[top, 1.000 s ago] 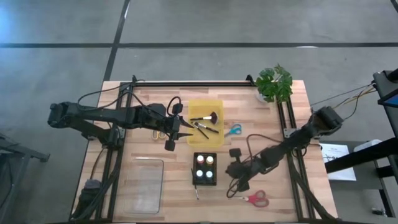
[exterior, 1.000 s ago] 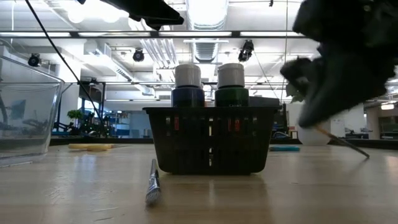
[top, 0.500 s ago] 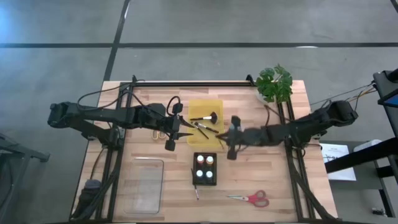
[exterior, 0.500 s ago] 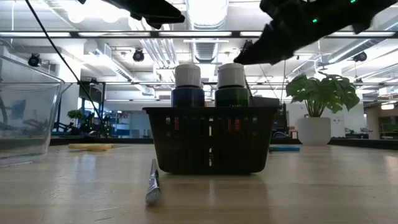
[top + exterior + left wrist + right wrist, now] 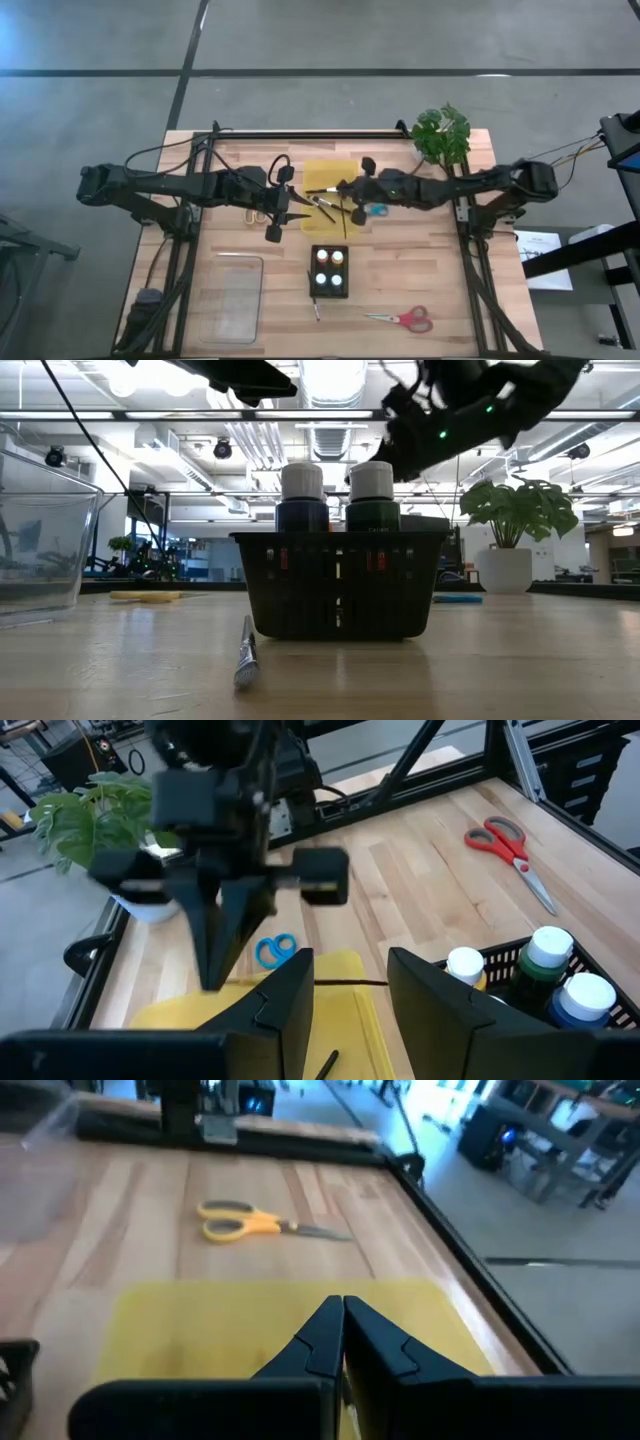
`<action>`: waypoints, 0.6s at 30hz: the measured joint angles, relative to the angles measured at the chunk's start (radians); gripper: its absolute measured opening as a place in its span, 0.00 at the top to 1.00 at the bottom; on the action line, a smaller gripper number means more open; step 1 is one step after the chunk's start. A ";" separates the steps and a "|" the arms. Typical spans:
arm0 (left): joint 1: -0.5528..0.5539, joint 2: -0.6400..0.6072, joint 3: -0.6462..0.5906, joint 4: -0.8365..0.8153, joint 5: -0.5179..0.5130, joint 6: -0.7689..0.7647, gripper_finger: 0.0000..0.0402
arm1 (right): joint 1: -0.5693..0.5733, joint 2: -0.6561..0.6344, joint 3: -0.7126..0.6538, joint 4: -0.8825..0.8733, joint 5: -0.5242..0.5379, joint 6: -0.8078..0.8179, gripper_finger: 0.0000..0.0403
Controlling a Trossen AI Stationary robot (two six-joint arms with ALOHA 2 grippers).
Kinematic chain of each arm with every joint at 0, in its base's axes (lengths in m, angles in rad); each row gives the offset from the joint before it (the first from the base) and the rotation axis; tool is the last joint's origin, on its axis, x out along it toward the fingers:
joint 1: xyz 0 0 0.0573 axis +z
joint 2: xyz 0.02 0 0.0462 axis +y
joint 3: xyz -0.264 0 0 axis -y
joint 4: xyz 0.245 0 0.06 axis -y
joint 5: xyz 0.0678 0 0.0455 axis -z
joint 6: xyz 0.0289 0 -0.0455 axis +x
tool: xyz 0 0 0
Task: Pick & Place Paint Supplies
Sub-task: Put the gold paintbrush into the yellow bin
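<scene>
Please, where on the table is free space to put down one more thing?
The widest bare wood lies right of the basket, behind the red scissors. A smaller strip lies between the tray and the plant. The tray is crowded: the left gripper and the right gripper, holding a brush, meet there.

Right gripper point(image 5: 345, 190) is hanging over the yellow tray point(image 5: 315, 222), covering part of the broad brush point(image 5: 330, 187) there; what its closed tips are pinching is too thin to confirm. Beside that tray, the black basket point(image 5: 338, 584) walls are hiding the bottles' point(image 5: 302, 498) lower halves and the back row. Left gripper point(image 5: 345, 990) fingers are getting cut off by the frame edge. Thin brushes point(image 5: 322, 208) in the tray are small but can still be counted.
</scene>
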 joint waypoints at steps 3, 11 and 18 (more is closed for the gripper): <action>0.000 0.000 0.000 -0.001 0.000 0.000 0.66 | -0.042 0.057 0.031 0.011 -0.032 0.000 0.98; 0.000 0.000 0.000 -0.002 0.000 0.000 0.66 | -0.115 0.193 0.077 0.010 -0.032 -0.004 0.98; 0.000 0.000 0.000 -0.002 0.000 0.002 0.66 | -0.154 0.248 0.089 0.031 -0.033 0.001 0.98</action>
